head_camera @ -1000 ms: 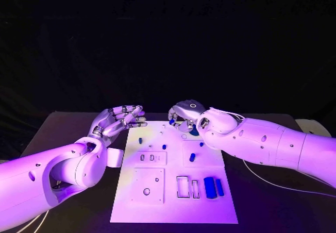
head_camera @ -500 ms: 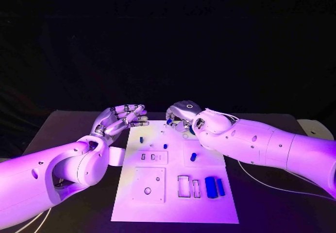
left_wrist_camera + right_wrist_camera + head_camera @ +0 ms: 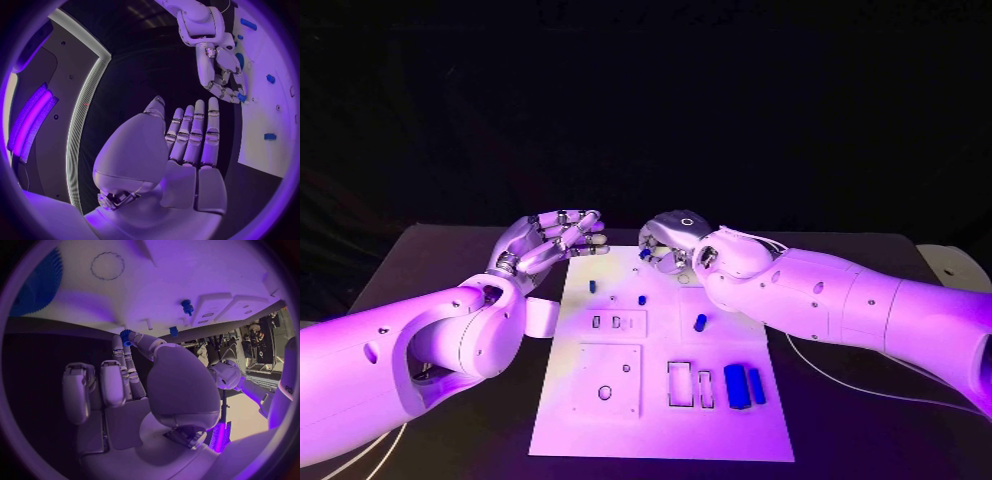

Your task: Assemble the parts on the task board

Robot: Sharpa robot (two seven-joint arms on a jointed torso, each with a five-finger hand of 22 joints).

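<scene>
Right hand [image 3: 678, 240] pinches a small blue part [image 3: 127, 334] over the far edge of the task board [image 3: 661, 420]. Left hand [image 3: 548, 243] hovers beside it, fingers apart, empty. Next I'd guess: line the part up with its socket.

Left hand [image 3: 548, 240] spread, right hand [image 3: 672, 238] curled.

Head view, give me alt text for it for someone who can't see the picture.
The robot's right hand hovers at the far edge of a white rectangular task board on a black table, pinching a small blue part. The left hand is raised with fingers apart beside the board's far left corner, holding nothing. More small blue pieces lie on the board.
</scene>
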